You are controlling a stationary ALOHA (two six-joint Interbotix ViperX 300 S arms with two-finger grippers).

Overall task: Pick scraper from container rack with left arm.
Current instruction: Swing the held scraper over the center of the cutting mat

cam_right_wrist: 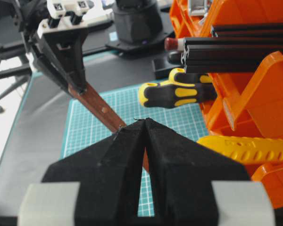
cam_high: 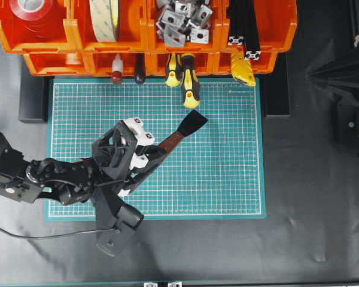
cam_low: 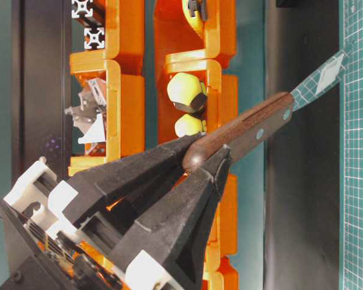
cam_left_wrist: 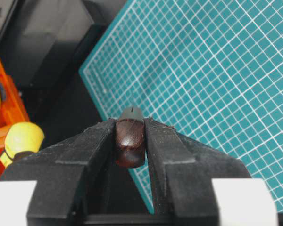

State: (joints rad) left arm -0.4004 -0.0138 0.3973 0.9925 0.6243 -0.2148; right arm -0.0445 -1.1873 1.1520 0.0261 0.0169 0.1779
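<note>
1. The slim scraper with a reddish-brown wooden handle and flat dark metal blade (cam_high: 182, 133) is out of the two-tiered bright orange plastic container rack (cam_high: 54, 37) and hangs above the green gridded cutting mat (cam_high: 227, 179), its blade pointing toward 2 o'clock in the overhead view.
2. The left arm's black angular claw (cam_left_wrist: 130, 141) is pinching the rounded butt end of the handle; the wrist view shows the wood squeezed between both fingers (cam_left_wrist: 89, 155), with nearly all the tool standing out beyond them.
3. The tool looks light and stiff. Smooth wood is likely a little slippery, and the wide blade far from the hold acts as a lever, so I judge it may pivot or droop in the grip.
4. A hold nearer the riveted middle of the handle would be steadier; the thin blade is a poor place to grip.
5. The yellow-and-black screwdrivers (cam_high: 188, 78) stick out of the lower bins at 12 o'clock from the blade, apart from it.
6. The right arm's black claw (cam_right_wrist: 145, 155) is pressed together and holds nothing, near the rack.
</note>
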